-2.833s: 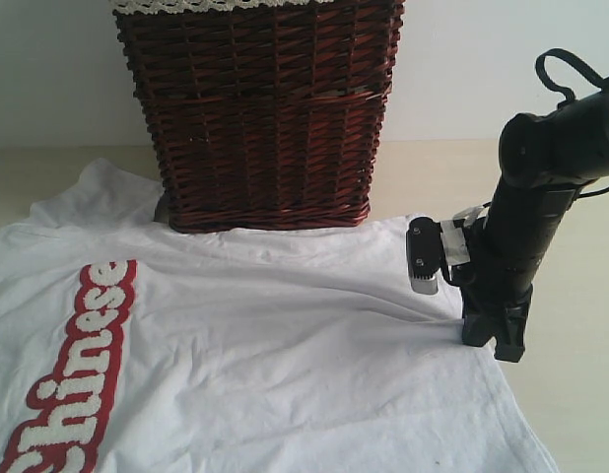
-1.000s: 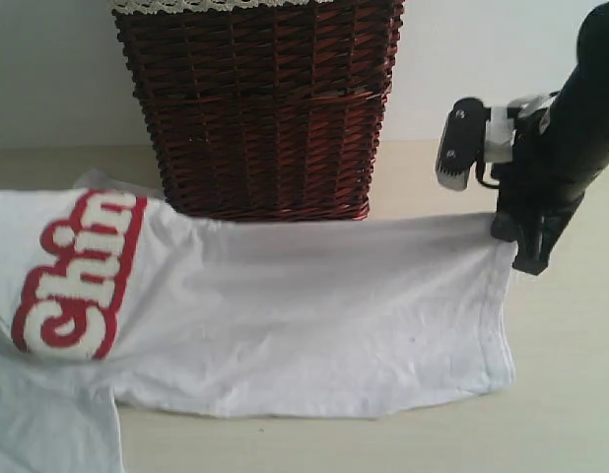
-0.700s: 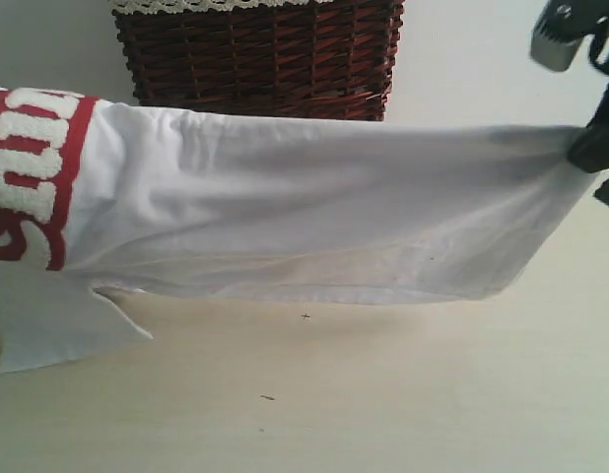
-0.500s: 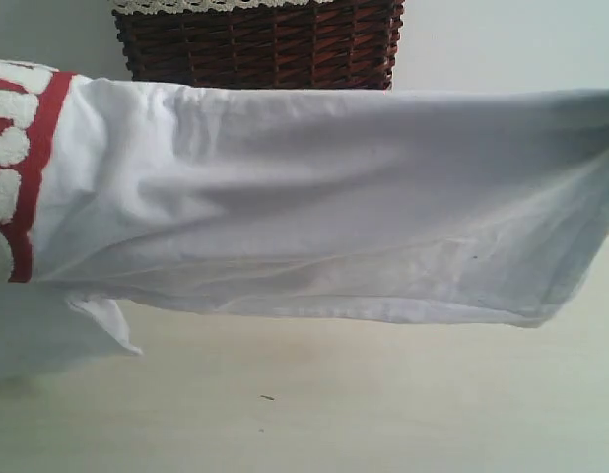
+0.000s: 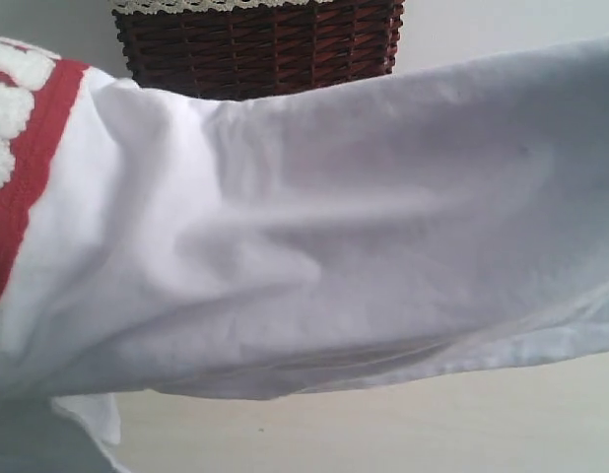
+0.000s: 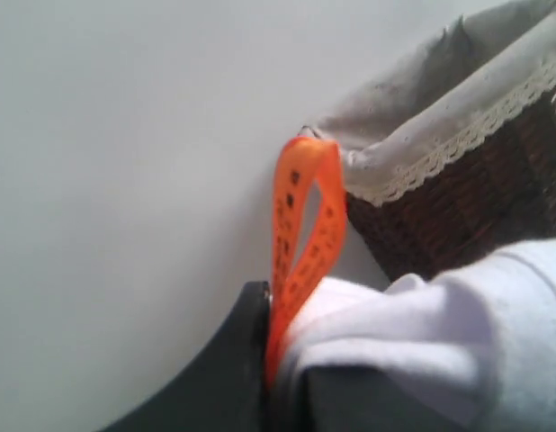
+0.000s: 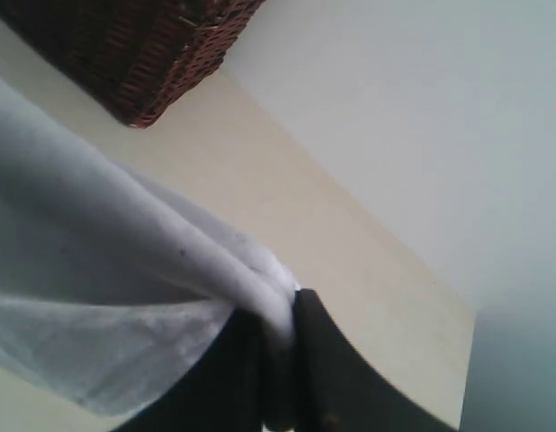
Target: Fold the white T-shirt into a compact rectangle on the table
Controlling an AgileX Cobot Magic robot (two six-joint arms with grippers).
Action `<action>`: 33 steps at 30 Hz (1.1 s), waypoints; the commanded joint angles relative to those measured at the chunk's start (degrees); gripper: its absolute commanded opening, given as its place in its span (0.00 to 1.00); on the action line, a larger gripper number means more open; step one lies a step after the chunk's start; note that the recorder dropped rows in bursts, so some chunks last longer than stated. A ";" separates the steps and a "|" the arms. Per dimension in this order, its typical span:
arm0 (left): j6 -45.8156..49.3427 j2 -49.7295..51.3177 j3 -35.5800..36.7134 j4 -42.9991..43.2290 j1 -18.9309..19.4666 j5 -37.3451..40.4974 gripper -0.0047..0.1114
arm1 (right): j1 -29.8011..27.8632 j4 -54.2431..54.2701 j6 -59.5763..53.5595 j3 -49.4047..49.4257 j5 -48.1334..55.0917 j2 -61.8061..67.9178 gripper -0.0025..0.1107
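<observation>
Beige surface sat under the white T-shirt, pinched aloft by my left end effector (near its orange collar tag) and right end effector; no fold laid yet.

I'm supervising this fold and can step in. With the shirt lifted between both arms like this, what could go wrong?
The right jaws pinch only a narrow bunched edge of the white T-shirt; stretched cloth may slip out. The left jaws clamp by the orange collar tag, possibly a thin hold too. The shirt hangs before the wicker basket, with a loose flap dangling over the table, so it could snag or land creased.
</observation>
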 commanded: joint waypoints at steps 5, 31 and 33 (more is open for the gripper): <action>1.82 -1.91 -4.53 -3.47 0.28 -2.97 0.04 | -0.21 0.51 0.73 0.15 -6.69 -3.72 0.02; 1.07 -0.27 14.55 2.59 0.17 0.73 0.04 | -0.21 1.77 0.74 19.76 -7.92 -2.55 0.02; 1.98 2.92 20.51 2.59 0.17 -3.57 0.04 | -0.21 0.22 0.74 24.49 -11.70 2.24 0.02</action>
